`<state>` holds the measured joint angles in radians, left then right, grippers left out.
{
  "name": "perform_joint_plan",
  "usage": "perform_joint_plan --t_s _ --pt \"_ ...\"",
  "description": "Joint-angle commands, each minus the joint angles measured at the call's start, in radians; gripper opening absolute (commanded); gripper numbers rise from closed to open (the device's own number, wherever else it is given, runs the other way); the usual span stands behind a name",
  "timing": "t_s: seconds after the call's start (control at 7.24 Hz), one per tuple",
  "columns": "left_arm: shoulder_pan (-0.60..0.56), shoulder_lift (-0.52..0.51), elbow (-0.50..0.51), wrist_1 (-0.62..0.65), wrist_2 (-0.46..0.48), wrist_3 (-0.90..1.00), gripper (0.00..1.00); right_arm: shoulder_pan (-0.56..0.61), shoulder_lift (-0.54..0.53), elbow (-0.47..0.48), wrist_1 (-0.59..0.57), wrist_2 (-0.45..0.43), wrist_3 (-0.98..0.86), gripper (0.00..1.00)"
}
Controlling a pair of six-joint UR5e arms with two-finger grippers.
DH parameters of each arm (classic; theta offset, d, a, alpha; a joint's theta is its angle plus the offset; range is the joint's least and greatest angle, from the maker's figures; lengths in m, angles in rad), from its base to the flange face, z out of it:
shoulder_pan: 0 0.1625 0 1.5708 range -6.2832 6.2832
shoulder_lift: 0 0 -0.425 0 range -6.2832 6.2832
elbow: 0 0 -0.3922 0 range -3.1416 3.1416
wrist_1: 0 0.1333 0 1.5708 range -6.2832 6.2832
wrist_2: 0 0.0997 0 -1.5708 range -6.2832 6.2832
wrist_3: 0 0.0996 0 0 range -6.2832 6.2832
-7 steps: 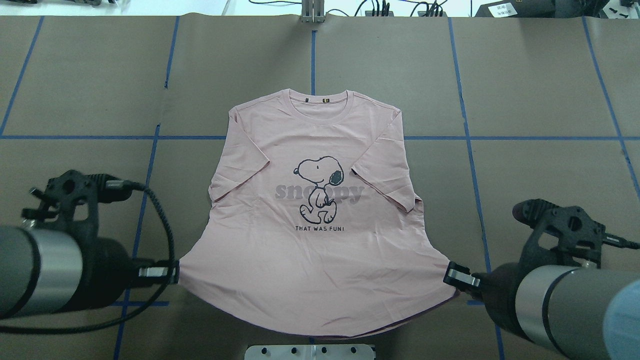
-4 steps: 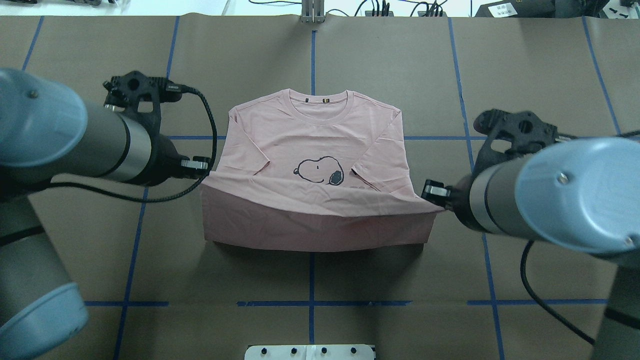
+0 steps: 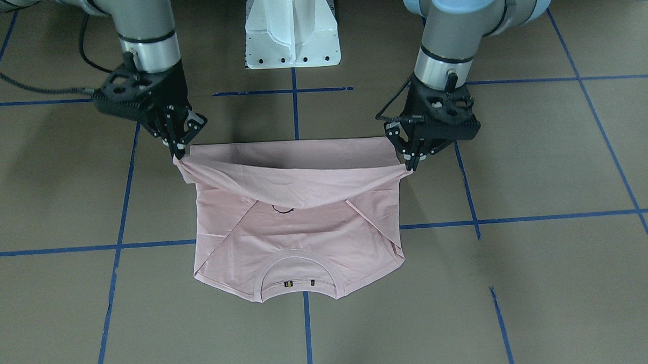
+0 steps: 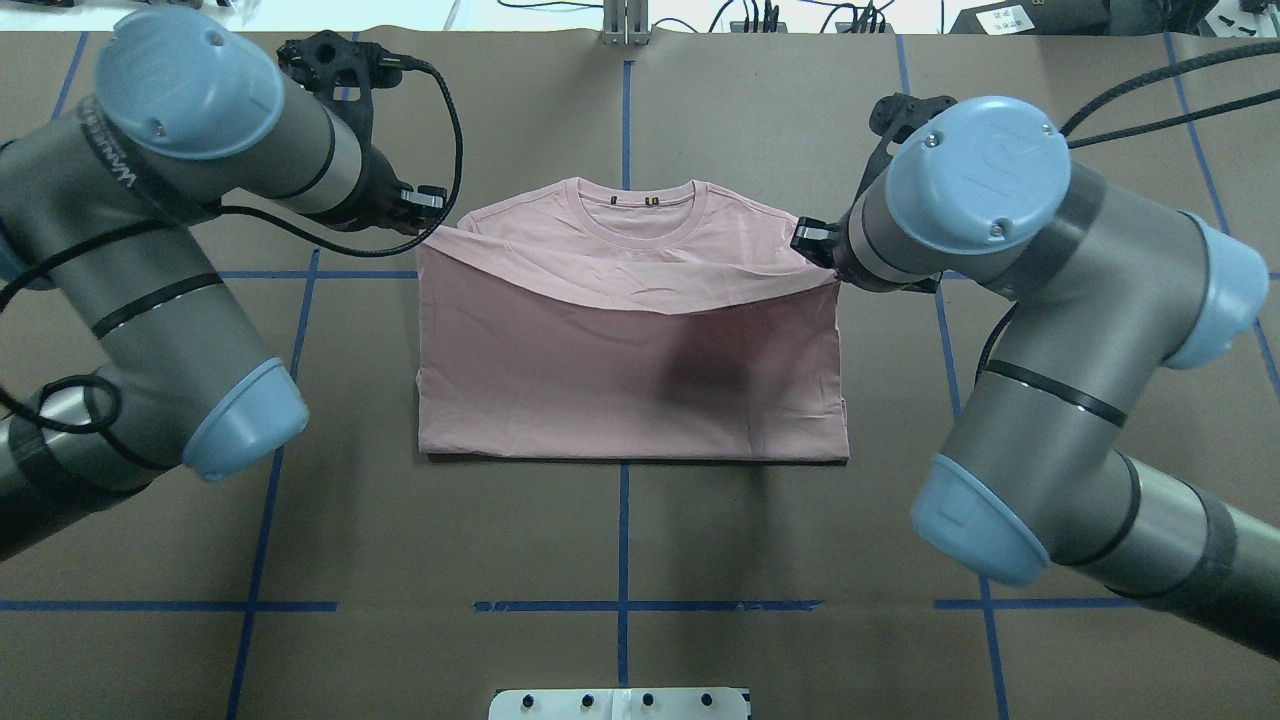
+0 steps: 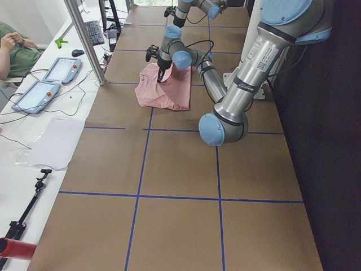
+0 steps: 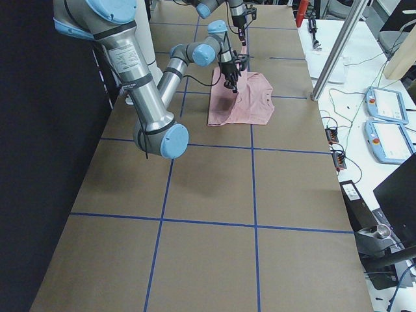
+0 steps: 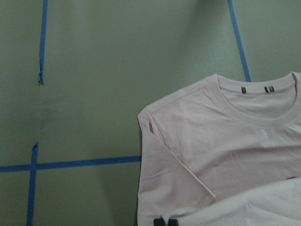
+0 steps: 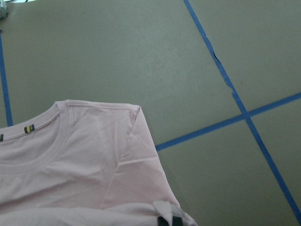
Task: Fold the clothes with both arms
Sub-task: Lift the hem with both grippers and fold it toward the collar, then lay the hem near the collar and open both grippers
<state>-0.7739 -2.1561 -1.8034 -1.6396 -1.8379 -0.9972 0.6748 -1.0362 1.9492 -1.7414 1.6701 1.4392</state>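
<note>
The table (image 4: 760, 120) has a brown covering marked with a grid of blue tape lines (image 4: 622, 530). 1 pink T-shirt (image 4: 630, 390) lies at its centre, collar toward the far edge. A white base (image 3: 292, 29) stands at the robot's edge.

Left arm (image 4: 108, 150) tube: white lettering, too blurred to read.
Shirt (image 4: 630, 380) neck tags (image 7: 269, 89): tiny marks, illegible.
Elsewhere: no legible txt.
</note>
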Motion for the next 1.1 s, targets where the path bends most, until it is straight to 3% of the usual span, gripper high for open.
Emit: perform_joint_plan --t_s 0.0,0.28,0.41,0.69,0.83,0.97 --pt "-0.015 -0.053 0.210 -0.159 0.005 0.006 0.00 0.052 0.097 -0.273 0.152 -0.001 -0.034 0.00" --pt "-0.013 -0.067 0.342 -0.260 0.006 0.020 0.00 0.066 0.145 -0.496 0.324 -0.004 -0.051 0.00" --pt "-0.013 -0.068 0.395 -0.304 0.006 0.028 0.00 0.071 0.145 -0.560 0.386 -0.006 -0.077 0.00" --pt "-0.004 -0.064 0.447 -0.354 0.008 0.028 0.00 0.069 0.143 -0.579 0.393 -0.006 -0.080 0.00" --pt "0.002 -0.058 0.446 -0.359 0.008 0.028 0.07 0.069 0.140 -0.589 0.393 -0.006 -0.120 0.06" --pt "0.004 -0.053 0.443 -0.359 0.008 0.050 0.71 0.066 0.128 -0.590 0.393 -0.009 -0.141 0.98"
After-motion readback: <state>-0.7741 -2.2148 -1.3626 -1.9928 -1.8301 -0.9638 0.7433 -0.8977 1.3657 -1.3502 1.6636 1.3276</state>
